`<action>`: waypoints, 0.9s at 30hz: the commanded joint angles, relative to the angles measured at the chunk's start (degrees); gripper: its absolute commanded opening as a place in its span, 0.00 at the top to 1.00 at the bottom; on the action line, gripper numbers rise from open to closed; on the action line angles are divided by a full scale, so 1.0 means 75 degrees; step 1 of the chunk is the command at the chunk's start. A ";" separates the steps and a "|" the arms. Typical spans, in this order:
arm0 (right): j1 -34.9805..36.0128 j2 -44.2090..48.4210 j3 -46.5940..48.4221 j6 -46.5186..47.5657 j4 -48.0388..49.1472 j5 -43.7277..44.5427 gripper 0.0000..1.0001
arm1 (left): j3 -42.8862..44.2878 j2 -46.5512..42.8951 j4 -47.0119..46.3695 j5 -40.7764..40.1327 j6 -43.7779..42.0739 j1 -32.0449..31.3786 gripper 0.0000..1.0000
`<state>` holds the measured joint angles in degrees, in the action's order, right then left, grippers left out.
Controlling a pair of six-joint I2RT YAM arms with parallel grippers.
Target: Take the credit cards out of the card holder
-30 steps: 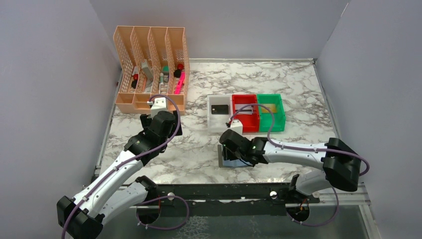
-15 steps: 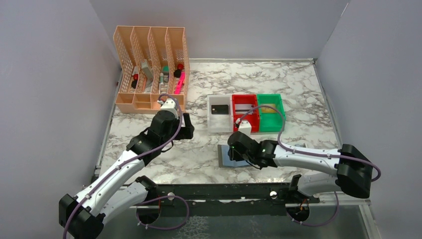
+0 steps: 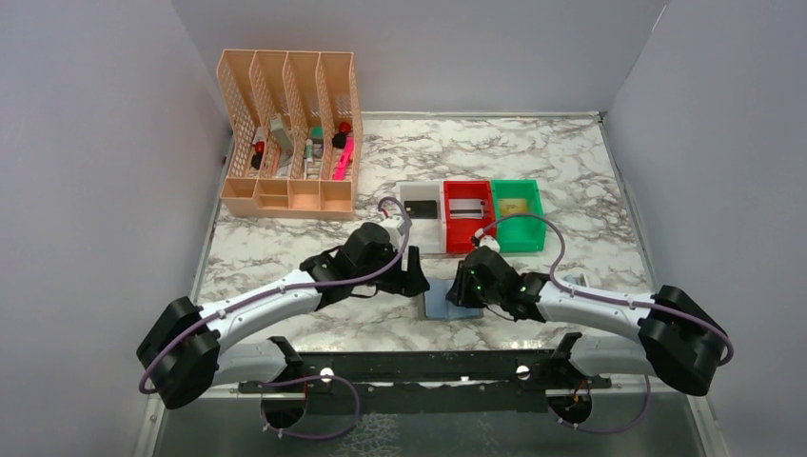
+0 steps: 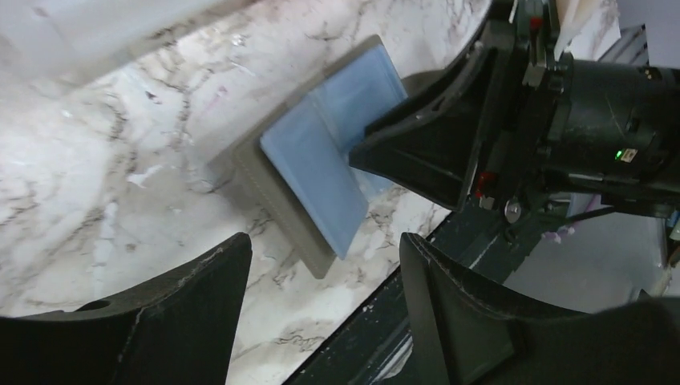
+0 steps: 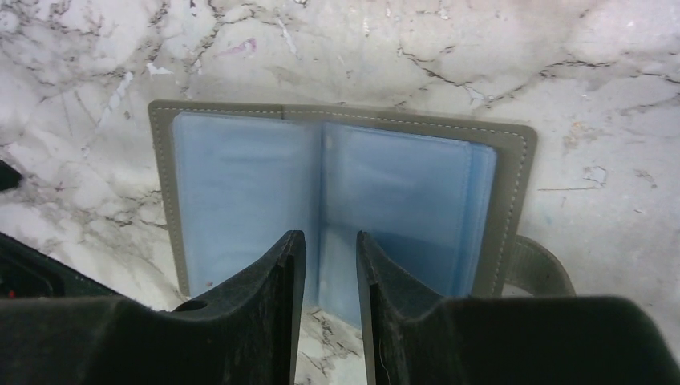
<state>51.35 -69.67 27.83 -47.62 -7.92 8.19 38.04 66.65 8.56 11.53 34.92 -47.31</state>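
While the card holder [image 3: 440, 305] lies open at 6 o'clock on the marbled surface [image 3: 571, 162], close to the front edge, the top view shows both arms converging on it. The left hand [image 3: 411, 278] is just beside it at 9 o'clock. The right hand [image 3: 463, 295] reaches over it from 3 o'clock and is the nearer of the two. At 12 o'clock from the holder, near but apart, a white bin [image 3: 419, 236], red bin [image 3: 468, 228] and green bin [image 3: 519, 236] stand in a row, holding a black card [image 3: 421, 208], silvery card [image 3: 466, 208] and gold card [image 3: 514, 206], one each. An orange rack [image 3: 285, 105] sits at 10 o'clock, well apart and no obstacle. Left wrist view: the left hand is wide, with nothing between its fingers. The holder lies ahead at 12 o'clock, its long axis slanting roughly 8 to 2 o'clock, and the right hand's dark finger covers its 3 o'clock half. Right wrist view: the holder's long axis runs 9 to 3 o'clock and its fold 12 to 6. The right hand is narrow, its fingers straddling the fold at the 6 o'clock edge. I cannot tell whether a pocket leaf is pinched. A strap [image 5: 537, 265] trails at 4 o'clock. The pale blue pockets look bare, so I judge extraction complete or nearly so. Any further probe of the holder by the left hand would be crowded by the right.
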 commanded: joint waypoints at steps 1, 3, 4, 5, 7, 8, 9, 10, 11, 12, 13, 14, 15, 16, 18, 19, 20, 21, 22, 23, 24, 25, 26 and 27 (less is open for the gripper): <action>-0.0163 0.0037 -0.0236 0.0125 0.0807 -0.0733 0.66 | -0.0213 0.0230 -0.0766 -0.0181 0.0548 -0.0404 0.30; -0.0173 -0.0017 -0.0324 0.0078 0.0926 -0.0805 0.66 | -0.0332 0.0264 -0.0921 -0.0201 0.0680 -0.0451 0.31; -0.0177 -0.0060 -0.0351 0.0050 0.0948 -0.0804 0.66 | -0.0391 0.0271 -0.0976 -0.0193 0.0722 -0.0470 0.32; -0.0179 -0.0106 -0.0359 0.0045 0.0964 -0.0782 0.66 | -0.0425 0.0285 -0.1029 -0.0181 0.0753 -0.0491 0.32; -0.0179 -0.0204 -0.0350 0.0022 0.0937 -0.0765 0.66 | -0.0465 0.0331 -0.1073 -0.0178 0.0769 -0.0505 0.33; -0.0179 -0.0250 -0.0338 0.0022 0.0904 -0.0759 0.66 | -0.0477 0.0360 -0.1081 -0.0178 0.0776 -0.0501 0.34; -0.0179 -0.0284 -0.0335 0.0025 0.0875 -0.0747 0.66 | -0.0478 0.0386 -0.1090 -0.0178 0.0787 -0.0504 0.34; -0.0179 -0.0320 -0.0336 -0.0004 0.0855 -0.0732 0.66 | -0.0484 0.0409 -0.1118 -0.0172 0.0808 -0.0507 0.35; -0.0179 -0.0347 -0.0363 -0.0028 0.0853 -0.0720 0.66 | -0.0504 0.0422 -0.1148 -0.0158 0.0835 -0.0519 0.36; -0.0179 -0.0363 -0.0392 -0.0046 0.0871 -0.0717 0.67 | -0.0527 0.0437 -0.1187 -0.0139 0.0866 -0.0518 0.36; -0.0179 -0.0383 -0.0414 -0.0055 0.0904 -0.0727 0.67 | -0.0561 0.0460 -0.1252 -0.0122 0.0899 -0.0523 0.37; -0.0179 -0.0404 -0.0428 -0.0061 0.0926 -0.0725 0.67 | -0.0596 0.0483 -0.1317 -0.0101 0.0928 -0.0514 0.37; -0.0179 -0.0421 -0.0418 -0.0080 0.0919 -0.0717 0.67 | -0.0631 0.0522 -0.1380 -0.0072 0.0950 -0.0521 0.38; -0.0179 -0.0451 -0.0410 -0.0084 0.0916 -0.0717 0.67 | -0.0651 0.0583 -0.1415 -0.0053 0.0966 -0.0525 0.38; -0.0179 -0.0503 -0.0375 -0.0082 0.0879 -0.0701 0.67 | -0.0617 0.0705 -0.1431 -0.0002 0.0991 -0.0524 0.39; -0.0179 -0.0527 -0.0362 -0.0095 0.0860 -0.0688 0.67 | -0.0594 0.0745 -0.1464 0.0033 0.0993 -0.0540 0.39; -0.0179 -0.0531 -0.0369 -0.0115 0.0853 -0.0673 0.67 | -0.0574 0.0781 -0.1493 0.0048 0.1002 -0.0561 0.40; -0.0179 -0.0537 -0.0381 -0.0144 0.0832 -0.0639 0.67 | -0.0539 0.0806 -0.1520 0.0070 0.1004 -0.0586 0.41; -0.0176 -0.0542 -0.0393 -0.0198 0.0782 -0.0569 0.68 | -0.0496 0.0824 -0.1530 0.0093 0.1005 -0.0618 0.41; -0.0179 -0.0544 -0.0414 -0.0262 0.0751 -0.0503 0.68 | -0.0446 0.0846 -0.1529 0.0111 0.1005 -0.0646 0.42; -0.0179 -0.0542 -0.0437 -0.0306 0.0722 -0.0450 0.68 | -0.0398 0.0867 -0.1544 0.0098 0.1019 -0.0695 0.42; -0.0179 -0.0534 -0.0471 -0.0353 0.0717 -0.0415 0.68 | -0.0378 0.0874 -0.1565 0.0068 0.1036 -0.0756 0.43; -0.0179 -0.0531 -0.0495 -0.0373 0.0725 -0.0406 0.69 | -0.0365 0.0898 -0.1582 0.0039 0.1048 -0.0812 0.43; -0.0179 -0.0531 -0.0514 -0.0402 0.0738 -0.0405 0.69 | -0.0353 0.0923 -0.1602 0.0028 0.1057 -0.0852 0.43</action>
<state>50.24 -72.60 25.56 -49.19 -0.05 3.38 33.85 73.03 -0.82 11.16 42.19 -52.25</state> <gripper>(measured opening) 0.317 0.578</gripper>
